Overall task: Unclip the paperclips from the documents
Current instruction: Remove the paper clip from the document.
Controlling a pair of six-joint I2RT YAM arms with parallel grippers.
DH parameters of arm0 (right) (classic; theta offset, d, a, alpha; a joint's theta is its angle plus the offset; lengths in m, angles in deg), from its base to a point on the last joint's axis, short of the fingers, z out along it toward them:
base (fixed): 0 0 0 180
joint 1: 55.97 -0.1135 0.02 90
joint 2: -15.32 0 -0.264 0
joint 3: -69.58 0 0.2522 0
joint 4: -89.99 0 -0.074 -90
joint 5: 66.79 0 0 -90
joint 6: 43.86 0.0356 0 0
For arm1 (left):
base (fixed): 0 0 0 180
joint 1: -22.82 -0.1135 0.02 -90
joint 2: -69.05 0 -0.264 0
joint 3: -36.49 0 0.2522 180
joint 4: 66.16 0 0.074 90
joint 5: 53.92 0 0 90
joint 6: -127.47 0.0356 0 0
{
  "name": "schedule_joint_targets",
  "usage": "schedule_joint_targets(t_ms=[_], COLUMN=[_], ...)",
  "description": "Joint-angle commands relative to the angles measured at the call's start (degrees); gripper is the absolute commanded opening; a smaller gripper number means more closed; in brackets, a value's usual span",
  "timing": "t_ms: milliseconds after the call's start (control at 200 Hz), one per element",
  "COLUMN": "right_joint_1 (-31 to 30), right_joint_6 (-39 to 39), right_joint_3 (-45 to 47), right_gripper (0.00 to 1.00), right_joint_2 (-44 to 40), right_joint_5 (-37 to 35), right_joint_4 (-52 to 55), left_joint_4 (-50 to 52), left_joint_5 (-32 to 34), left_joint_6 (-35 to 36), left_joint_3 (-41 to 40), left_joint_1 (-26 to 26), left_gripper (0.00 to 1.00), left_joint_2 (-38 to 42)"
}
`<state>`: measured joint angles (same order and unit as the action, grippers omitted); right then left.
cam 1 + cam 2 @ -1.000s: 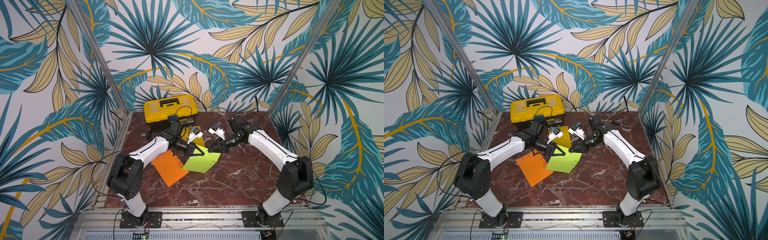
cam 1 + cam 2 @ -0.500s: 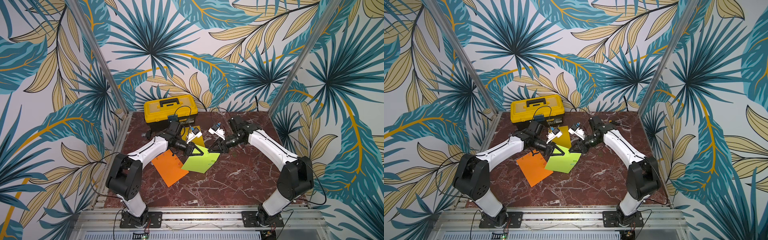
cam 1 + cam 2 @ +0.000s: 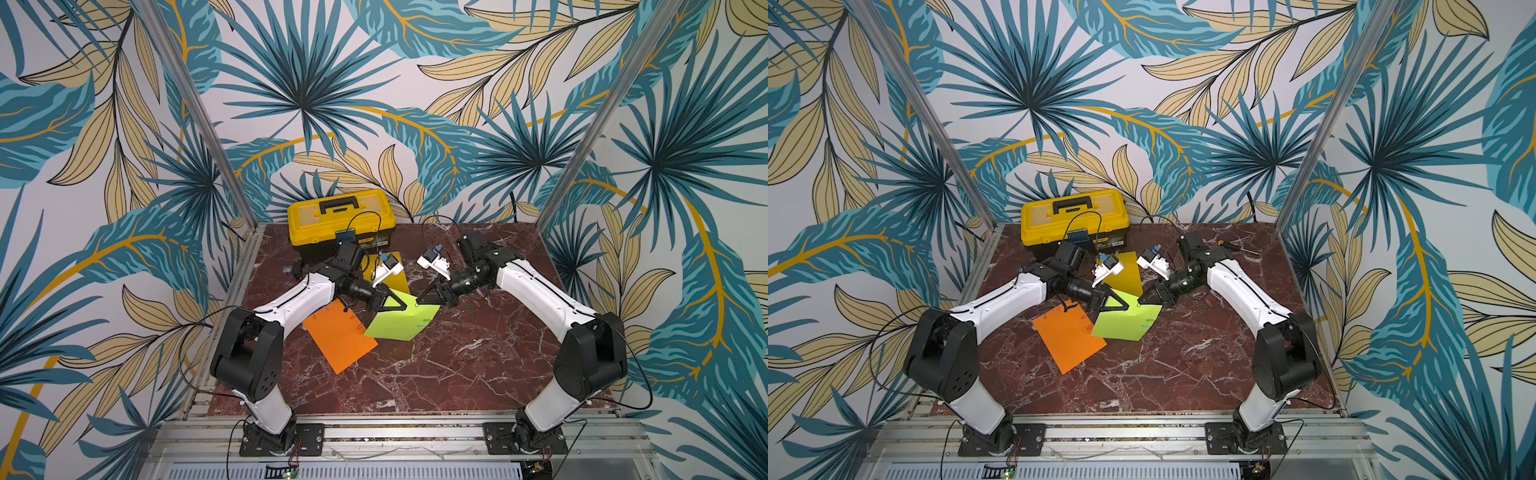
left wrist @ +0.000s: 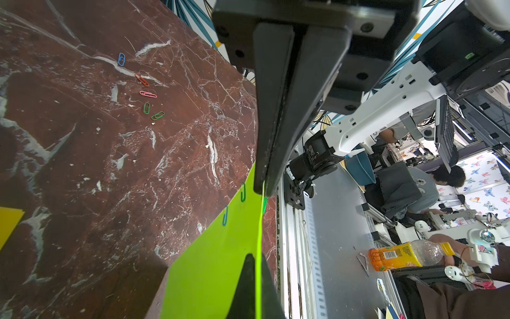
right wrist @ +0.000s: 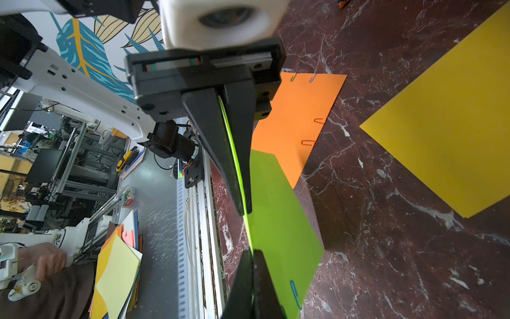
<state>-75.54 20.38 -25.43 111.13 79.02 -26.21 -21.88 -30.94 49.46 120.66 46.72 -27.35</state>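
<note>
my left hand and right hand both clamp the lime green sheet by its lifted edge, which runs hand to hand. the thin paper slopes down to the marble bench. loose bent-wire paperclips lie beyond my left hand, sharp in the left wrist view, mere specks in both top views.

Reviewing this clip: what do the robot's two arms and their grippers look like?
The left arm and right arm have white link shells with bulky black joints and bases. The left gripper and right gripper have black, tapering wedge-shaped fingers. A white camera block sits on each wrist, with thin black cables looping from them.
</note>
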Motion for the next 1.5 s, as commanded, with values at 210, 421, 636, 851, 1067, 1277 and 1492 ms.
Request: schedule_joint_targets(t_ms=[210, 421, 636, 851, 1067, 1277, 1492], right_joint_1=[1.3, 1.6, 2.0, 2.1, 2.5, 2.8, 3.1], right_joint_6=[0.8, 1.2, 1.3, 1.5, 1.6, 1.9, 2.2], right_joint_3=[0.3, -0.1, -0.5, -0.7, -0.8, -0.9, -0.8], right_gripper=[0.03, 0.03, 0.03, 0.03, 0.03, 0.04, 0.04], right_joint_2=[0.6, 1.1, 1.5, 1.7, 1.7, 1.7, 1.7], right_joint_5=[2.8, 2.8, 2.9, 3.0, 3.1, 3.3, 3.5], right_joint_4=[0.1, 0.0, 0.0, 0.0, -0.1, -0.4, -0.6], left_joint_4=[0.8, 0.8, 0.8, 0.8, 0.7, 0.8, 0.7], left_joint_5=[1.3, 1.5, 1.5, 1.6, 1.6, 1.7, 1.8], left_joint_6=[1.4, 1.5, 1.6, 1.6, 1.6, 1.7, 1.7], left_joint_3=[-1.2, -1.4, -1.5, -1.6, -1.7, -1.9, -2.3], left_joint_1=[-0.4, -0.4, -0.3, -0.1, 0.1, 0.2, 0.2], left_gripper=[0.00, 0.00, 0.00, 0.00, 0.00, 0.00, 0.00], left_joint_2=[1.0, 0.9, 0.6, 0.2, 0.2, 0.1, 0.1])
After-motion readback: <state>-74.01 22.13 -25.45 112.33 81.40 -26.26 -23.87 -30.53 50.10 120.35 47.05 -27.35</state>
